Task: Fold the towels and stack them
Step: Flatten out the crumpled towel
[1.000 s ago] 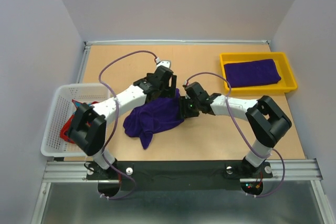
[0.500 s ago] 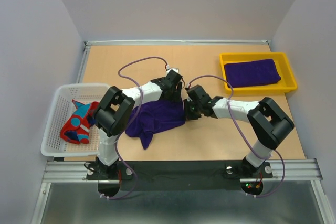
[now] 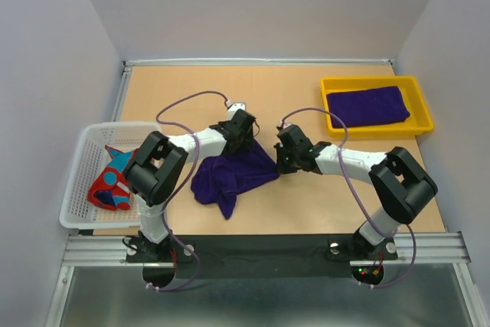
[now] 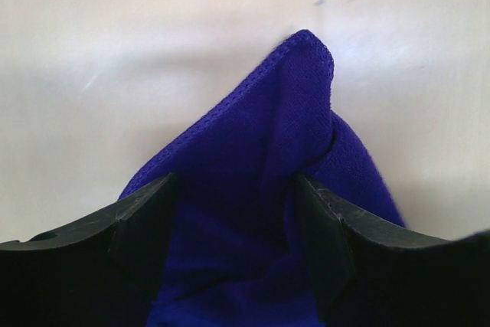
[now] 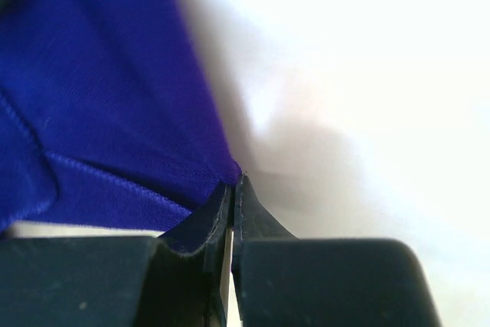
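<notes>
1. We see the loose purple towel [image 3: 230, 176] lying crumpled in the middle of the counter [image 3: 306, 208], between the two arms.
2. The right hand [image 5: 233, 189] is pressed together, pinching that towel's right corner.
3. The left hand [image 4: 237, 189] stands spread, with a finger on either side of a raised peak of the same cloth.
4. Further out, a folded purple towel [image 3: 366, 105] lies flat in the yellow tray [image 3: 375, 132], far right.
5. Over on the left, the red towel [image 3: 111, 178] with light-blue marks sits in the white basket [image 3: 84, 143].

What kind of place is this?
Probably a robot lab: a left arm and right arm bolted to a rail, plain walls around the wooden table, a folded purple towel in a yellow tray.
</notes>
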Robot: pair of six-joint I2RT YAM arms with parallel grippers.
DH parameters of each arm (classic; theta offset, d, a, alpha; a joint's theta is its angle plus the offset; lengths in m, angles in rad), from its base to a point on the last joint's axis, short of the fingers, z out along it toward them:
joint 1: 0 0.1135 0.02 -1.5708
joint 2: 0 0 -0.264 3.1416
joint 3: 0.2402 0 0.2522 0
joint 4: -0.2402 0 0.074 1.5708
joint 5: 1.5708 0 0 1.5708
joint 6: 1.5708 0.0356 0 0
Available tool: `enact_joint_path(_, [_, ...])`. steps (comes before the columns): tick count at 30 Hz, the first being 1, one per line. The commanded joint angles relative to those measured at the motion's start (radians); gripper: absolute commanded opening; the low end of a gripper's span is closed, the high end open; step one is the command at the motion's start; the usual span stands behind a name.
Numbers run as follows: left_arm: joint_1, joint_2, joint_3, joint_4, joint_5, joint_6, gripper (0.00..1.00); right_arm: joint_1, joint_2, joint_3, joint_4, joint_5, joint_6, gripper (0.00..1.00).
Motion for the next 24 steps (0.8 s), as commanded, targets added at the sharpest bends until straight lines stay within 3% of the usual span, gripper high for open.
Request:
enact_joint_path(1, [0.029, -0.101, -0.144, -0.051, -0.019, -0.104, 0.72, -0.039, -0.046, 0.018, -0.077, 0.121, -0.07, 0.0])
enact_joint_path(7, [0.022, -0.344, -0.434, 0.062, 0.151, -0.264, 0.73, -0.049, -0.084, 0.073, -0.128, 0.158, -0.193, 0.01])
enact_joint_path(11, [-0.011, -0.556, -0.61, 0.106, 0.235, -0.347, 0.68, -0.05, -0.133, 0.11, -0.139, 0.137, -0.253, 0.0])
enact_joint_path(17, [-0.035, -0.711, -0.74, 0.104, 0.256, -0.419, 0.64, -0.05, -0.169, 0.155, -0.139, 0.0, -0.283, 0.0])
enact_joint_path(22, [-0.035, -0.766, -0.78, 0.047, 0.257, -0.44, 0.58, -0.049, -0.167, 0.127, -0.157, 0.016, -0.276, 0.01])
enact_joint_path(24, [-0.035, -0.832, -0.793, -0.018, 0.249, -0.445, 0.5, -0.049, -0.19, 0.104, -0.188, 0.043, -0.239, 0.01])
